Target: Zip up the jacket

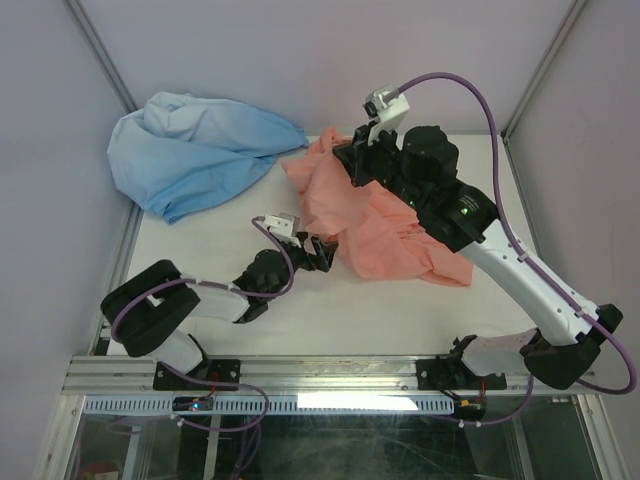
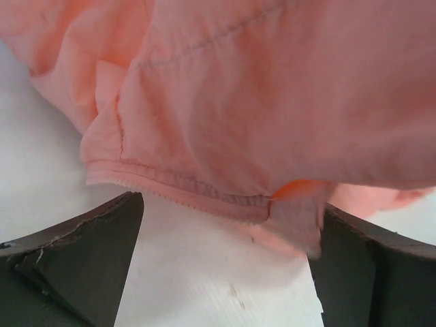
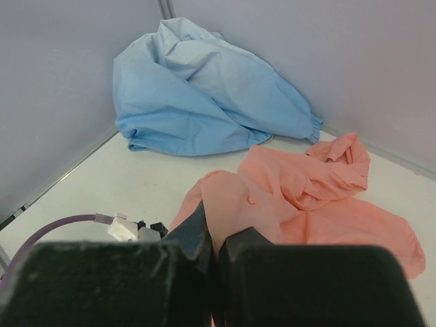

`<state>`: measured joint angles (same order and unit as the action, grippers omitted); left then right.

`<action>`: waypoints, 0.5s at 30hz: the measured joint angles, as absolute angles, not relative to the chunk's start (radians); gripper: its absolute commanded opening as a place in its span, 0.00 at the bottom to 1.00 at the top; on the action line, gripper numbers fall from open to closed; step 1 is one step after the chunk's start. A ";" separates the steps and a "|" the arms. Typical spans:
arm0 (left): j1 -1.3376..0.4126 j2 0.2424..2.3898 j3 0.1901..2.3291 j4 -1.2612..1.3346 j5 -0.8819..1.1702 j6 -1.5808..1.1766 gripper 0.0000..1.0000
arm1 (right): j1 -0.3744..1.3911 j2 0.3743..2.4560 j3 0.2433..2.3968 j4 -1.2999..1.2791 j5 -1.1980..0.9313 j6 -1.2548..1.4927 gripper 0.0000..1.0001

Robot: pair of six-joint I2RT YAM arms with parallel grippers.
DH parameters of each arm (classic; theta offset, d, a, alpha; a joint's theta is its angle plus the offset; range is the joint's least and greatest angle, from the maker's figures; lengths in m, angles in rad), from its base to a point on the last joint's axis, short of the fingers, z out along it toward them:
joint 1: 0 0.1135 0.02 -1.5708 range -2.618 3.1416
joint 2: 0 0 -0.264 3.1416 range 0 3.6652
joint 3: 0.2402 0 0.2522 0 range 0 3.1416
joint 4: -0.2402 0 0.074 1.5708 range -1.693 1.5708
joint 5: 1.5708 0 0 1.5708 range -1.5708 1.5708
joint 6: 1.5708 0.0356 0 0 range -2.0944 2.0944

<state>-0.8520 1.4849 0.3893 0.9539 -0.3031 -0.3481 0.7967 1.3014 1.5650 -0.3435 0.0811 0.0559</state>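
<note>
The salmon-pink jacket (image 1: 375,225) lies crumpled mid-table. My left gripper (image 1: 318,252) is at its near-left edge, open. In the left wrist view the jacket's hem with a zip tape edge (image 2: 194,196) lies just beyond and between the two dark fingers (image 2: 88,252), and a corner of fabric touches the right finger. My right gripper (image 1: 347,165) is over the jacket's far side. In the right wrist view its fingers (image 3: 204,235) are shut on a raised fold of the jacket (image 3: 255,204). The zip slider is not visible.
A light blue garment (image 1: 195,150) is bunched at the back left corner; it also shows in the right wrist view (image 3: 204,95). Grey walls stand on the left, back and right. The white tabletop (image 1: 330,310) extends in front of the jacket.
</note>
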 measured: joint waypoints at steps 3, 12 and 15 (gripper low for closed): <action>-0.852 1.596 0.444 1.063 -0.350 -0.297 0.77 | 0.797 1.293 1.558 -0.349 0.078 0.059 0.00; -0.852 1.581 0.474 1.248 -0.440 -0.053 0.00 | 0.796 1.239 1.557 -0.368 0.115 0.048 0.00; -0.852 1.361 0.491 1.101 -0.439 0.033 0.00 | 0.796 1.227 1.562 -0.368 0.135 0.038 0.00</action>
